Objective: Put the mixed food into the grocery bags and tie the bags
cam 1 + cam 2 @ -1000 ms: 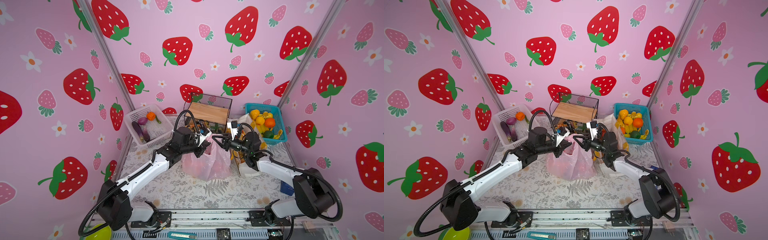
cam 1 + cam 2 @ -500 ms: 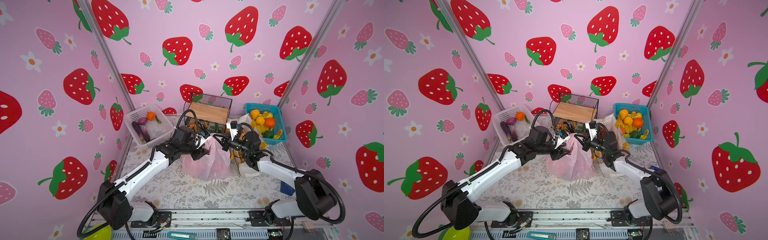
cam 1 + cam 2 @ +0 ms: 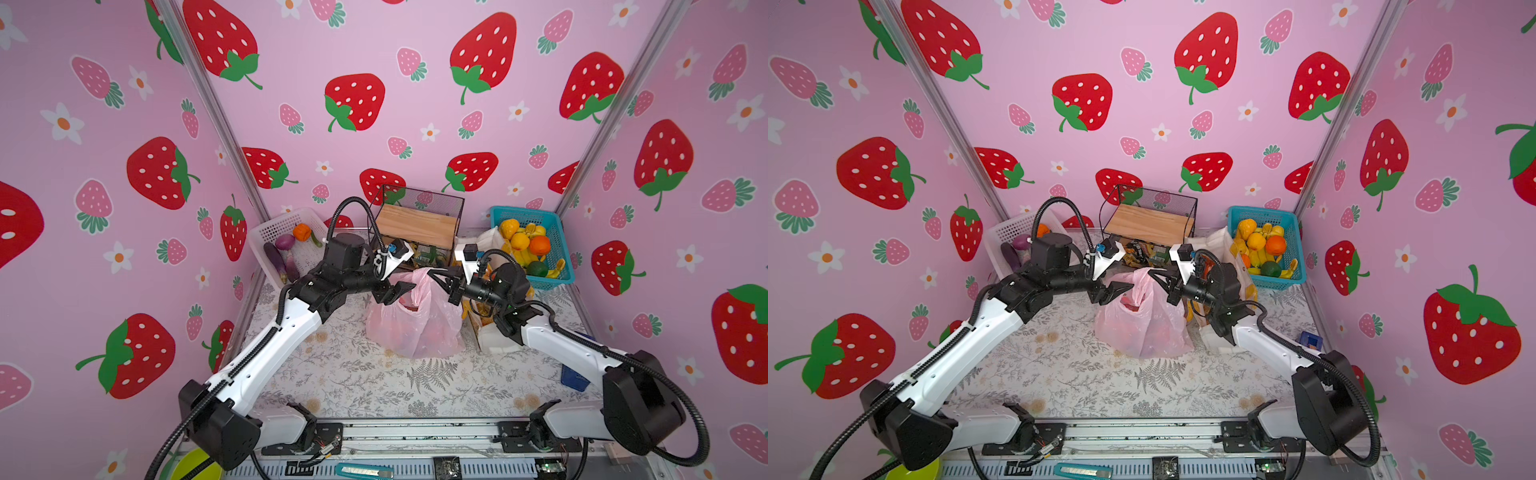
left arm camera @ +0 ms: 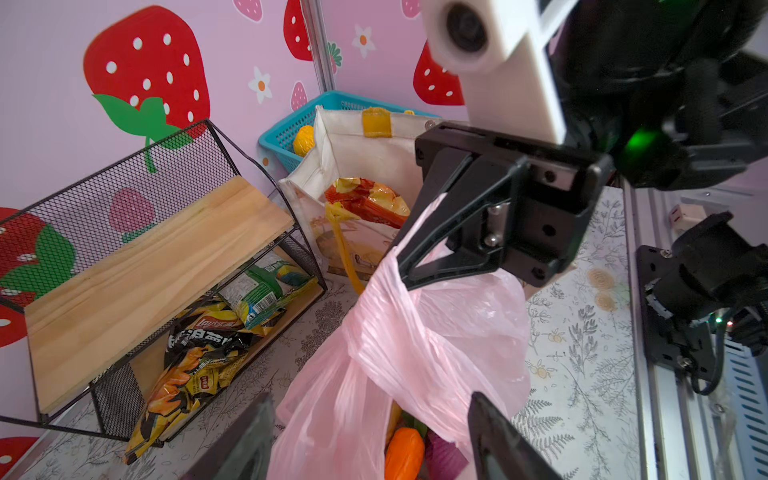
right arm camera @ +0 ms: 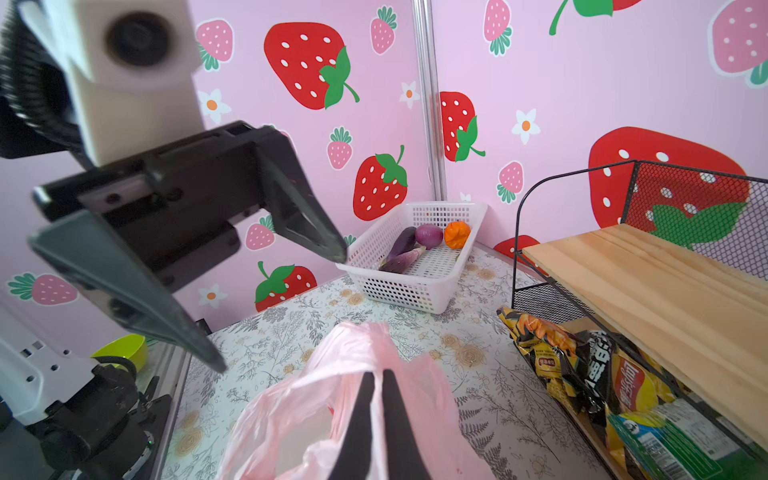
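Left hand (image 3: 397, 292) opened; pink bag (image 3: 415, 328) blurs food (image 4: 404, 455) inside.

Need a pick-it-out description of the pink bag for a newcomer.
Find the wire shelf with the wooden board at the back wall. Just in front, mid-table, sits the pink bag. Unlike the white canvas tote beside it, it is thin, translucent, crinkled plastic.

Left tool (image 3: 399, 293) wide open, right tool (image 3: 436, 275) tightly shut, tips near each other.
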`<state>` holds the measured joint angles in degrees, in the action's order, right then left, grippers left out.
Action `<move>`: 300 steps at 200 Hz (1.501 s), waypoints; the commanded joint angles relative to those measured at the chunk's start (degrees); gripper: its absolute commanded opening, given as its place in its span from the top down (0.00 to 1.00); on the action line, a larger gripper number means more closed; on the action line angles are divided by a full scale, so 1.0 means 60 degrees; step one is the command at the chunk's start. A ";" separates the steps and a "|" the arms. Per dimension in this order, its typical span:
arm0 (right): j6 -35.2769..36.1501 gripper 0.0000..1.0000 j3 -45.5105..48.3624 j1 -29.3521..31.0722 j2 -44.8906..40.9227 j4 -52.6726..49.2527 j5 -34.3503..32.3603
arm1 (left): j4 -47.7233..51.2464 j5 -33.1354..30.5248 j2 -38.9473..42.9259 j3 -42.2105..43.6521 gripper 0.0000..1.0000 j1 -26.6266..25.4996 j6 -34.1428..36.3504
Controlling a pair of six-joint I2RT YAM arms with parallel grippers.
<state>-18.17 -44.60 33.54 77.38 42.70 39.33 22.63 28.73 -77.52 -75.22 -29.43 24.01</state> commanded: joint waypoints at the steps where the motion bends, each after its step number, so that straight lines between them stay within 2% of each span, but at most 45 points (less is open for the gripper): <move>1: 0.0136 1.00 0.0078 0.0042 -0.0254 0.0389 0.0302 | 0.0594 0.0626 -0.0560 -0.0719 0.27 0.0057 0.0715; 39: -0.0089 1.00 0.0072 0.0072 -0.0115 0.0724 0.0488 | 0.0612 0.0592 -0.1256 -0.0852 0.30 0.0100 0.0968; 100: -0.0107 1.00 0.0021 0.0165 0.0132 0.0871 0.0527 | 0.0027 0.0940 -0.1670 -0.0808 0.49 0.0234 0.0691; 128: -0.0106 1.00 -0.0037 0.0179 0.0186 0.0892 0.0542 | -0.0016 0.1087 -0.1756 -0.0821 0.62 0.0250 0.0687; 145: -0.0106 1.00 -0.0052 0.0182 0.0228 0.0892 0.0516 | -0.0116 0.1278 -0.1758 -0.0764 0.64 0.0262 0.0672; 159: -0.0113 1.00 -0.0067 0.0186 0.0256 0.0896 0.0491 | -0.0204 0.1519 -0.1736 -0.0709 0.62 0.0262 0.0660; 223: -0.0091 1.00 -0.0081 0.0210 0.0259 0.0827 0.0471 | 0.0001 0.1949 -0.1670 -0.0762 0.44 0.0311 0.0890; 261: -0.0091 1.00 -0.0124 0.0268 0.0303 0.0825 0.0480 | -0.0056 0.2060 -0.1775 -0.0843 0.44 0.0318 0.0752; 300: 0.0381 1.00 -0.0072 0.0261 0.0041 0.0264 0.0165 | 0.0531 0.1260 -0.1150 -0.0759 0.41 0.0474 0.1237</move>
<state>-18.33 -44.60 34.81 78.63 45.45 41.19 23.42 37.89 -87.55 -78.19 -27.51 28.32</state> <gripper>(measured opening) 0.045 0.573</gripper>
